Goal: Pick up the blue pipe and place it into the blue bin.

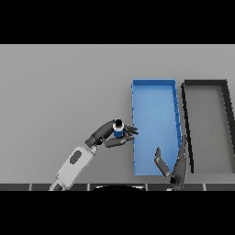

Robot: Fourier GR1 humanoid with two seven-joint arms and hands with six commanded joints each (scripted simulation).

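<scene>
— Status?
— Pipe in hand. My left hand (110, 135) has its fingers curled round the blue pipe (118, 130), held upright just beside the blue bin's (153, 83) left wall, not yet over it.
— Right side?
— Right hand (173, 166) idle at the bin's near right corner, fingers relaxed. Black bin (205, 82) alongside.
— Remaining?
— Pickup looks done; carry across the wall and release inside are left.

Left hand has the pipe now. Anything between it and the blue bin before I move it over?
Nothing visible does. The left hand holds the pipe just beside the blue bin's near wall, with only bare table between. The right hand sits at the bin's lower right corner, off that path.
</scene>
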